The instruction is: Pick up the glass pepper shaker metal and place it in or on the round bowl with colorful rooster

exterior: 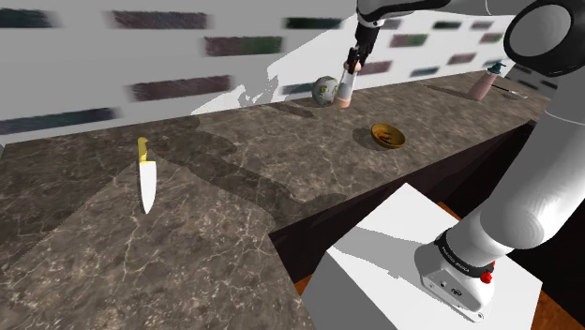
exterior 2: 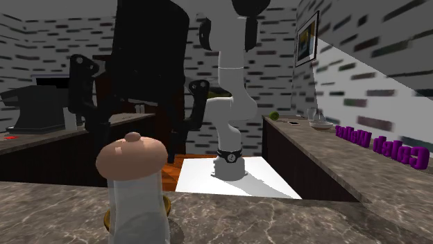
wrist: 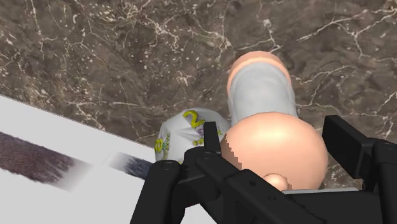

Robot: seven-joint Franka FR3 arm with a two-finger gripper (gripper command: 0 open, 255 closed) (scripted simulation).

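The pepper shaker point(exterior: 346, 90) has a clear glass body and a rounded peach cap. It is upright at the back of the dark marble counter point(exterior: 234, 178), close to the wall. My gripper point(exterior: 353, 64) comes down on it from above. In the wrist view the gripper point(wrist: 273, 137) is open around the shaker point(wrist: 262, 89), its two black fingers apart on either side of the cap. The shaker's base looks level with the counter top. The round bowl point(exterior: 387, 136), golden-brown with red inside, sits nearer the counter's front edge. In the second exterior view the bowl's rim point(exterior 2: 107, 220) shows behind the shaker point(exterior 2: 135, 190).
A white ball-like object with green markings point(exterior: 324, 90) stands just left of the shaker, almost touching it. A yellow-handled knife point(exterior: 146, 175) lies far to the shoulder view's left. A pump bottle point(exterior: 483, 84) stands at the far right. The counter drops off toward the white stand point(exterior: 412, 253).
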